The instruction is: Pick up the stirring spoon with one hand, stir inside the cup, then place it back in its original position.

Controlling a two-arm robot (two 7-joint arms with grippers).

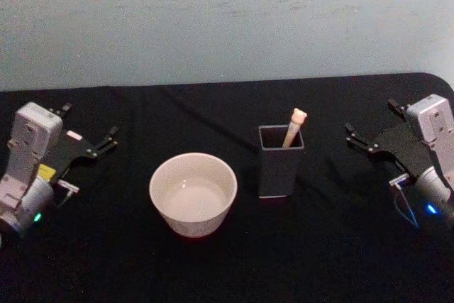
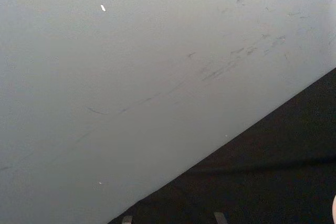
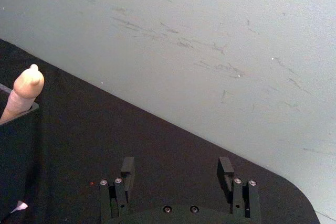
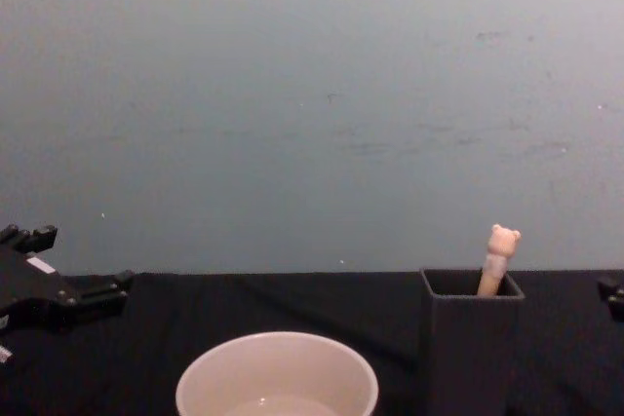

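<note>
The stirring spoon [image 1: 295, 125] stands upright in the dark grey square holder [image 1: 277, 175], right of centre, and only its beige bear-topped handle shows above the rim. The cream-white cup [image 1: 191, 223] sits to the holder's left, nearer the front. My right gripper [image 1: 370, 118] rests open at the far right, well apart from the holder. In the right wrist view its fingertips [image 3: 127, 165] are spread over black cloth, with the spoon handle [image 3: 25, 92] and holder [image 3: 18, 150] off to one side. My left gripper [image 1: 91, 122] stands open at the far left.
A black cloth [image 1: 227, 267] covers the table and a pale wall [image 1: 227, 19] rises behind it. The cloth is bare between each gripper and the two vessels. From the chest view, the cup [image 4: 278, 367] and holder [image 4: 471, 338] stand side by side.
</note>
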